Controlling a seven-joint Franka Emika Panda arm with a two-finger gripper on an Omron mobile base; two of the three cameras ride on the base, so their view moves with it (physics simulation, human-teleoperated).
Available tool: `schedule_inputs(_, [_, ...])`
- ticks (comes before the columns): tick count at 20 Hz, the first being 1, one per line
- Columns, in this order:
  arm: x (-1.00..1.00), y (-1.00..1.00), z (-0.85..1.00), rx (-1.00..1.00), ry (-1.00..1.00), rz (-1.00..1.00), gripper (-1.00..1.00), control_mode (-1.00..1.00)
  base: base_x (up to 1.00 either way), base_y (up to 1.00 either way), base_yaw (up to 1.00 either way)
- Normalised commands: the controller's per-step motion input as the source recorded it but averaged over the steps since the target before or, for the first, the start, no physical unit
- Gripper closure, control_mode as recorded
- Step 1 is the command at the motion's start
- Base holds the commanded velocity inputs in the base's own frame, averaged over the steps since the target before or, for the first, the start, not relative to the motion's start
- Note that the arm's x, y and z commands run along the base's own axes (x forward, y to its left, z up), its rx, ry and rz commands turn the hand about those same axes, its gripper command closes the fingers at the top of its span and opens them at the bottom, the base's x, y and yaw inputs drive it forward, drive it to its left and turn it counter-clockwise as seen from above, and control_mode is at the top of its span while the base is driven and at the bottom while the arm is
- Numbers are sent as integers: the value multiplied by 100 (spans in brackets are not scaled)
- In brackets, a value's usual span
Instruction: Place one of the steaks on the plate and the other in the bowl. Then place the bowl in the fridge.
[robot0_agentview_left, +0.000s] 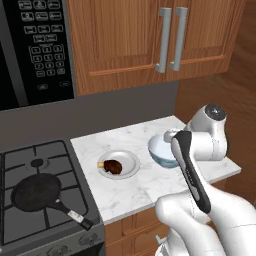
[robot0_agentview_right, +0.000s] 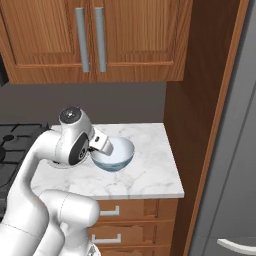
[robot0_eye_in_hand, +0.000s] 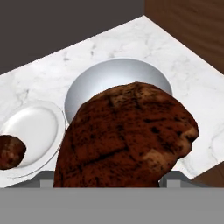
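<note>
the robot's fingers (robot0_eye_in_hand: 105, 186), spread wide, grip a large dark steak (robot0_eye_in_hand: 127, 135) above the bowl (robot0_eye_in_hand: 87, 83), likely to drop it in; the other steak (robot0_agentview_left: 113, 166) lies on the plate (robot0_agentview_left: 131, 161) on the counter (robot0_agentview_left: 135, 187).

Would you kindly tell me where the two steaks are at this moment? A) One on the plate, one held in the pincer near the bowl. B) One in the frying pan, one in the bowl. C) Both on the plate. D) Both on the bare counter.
A: one steak lies on the plate, while the other steak sits between the tips of the pincer in front of the bowl.
</note>
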Motion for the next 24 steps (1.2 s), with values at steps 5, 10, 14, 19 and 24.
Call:
schedule_inputs(5, [43, -9, -34, 0, 6, 0, 100, -100, 0, 0, 0])
schedule_inputs(10, [38, -15, -27, 0, 11, 0, 100, -100, 0, 0, 0])
schedule_inputs(14, [46, -6, -32, 0, 13, 0, 100, -100, 0, 0, 0])
schedule_inputs(19, [32, -1, -17, 0, 3, 0, 100, -100, 0, 0, 0])
schedule_inputs(24, [29, 0, -26, 0, 1, 0, 100, -100, 0, 0, 0])
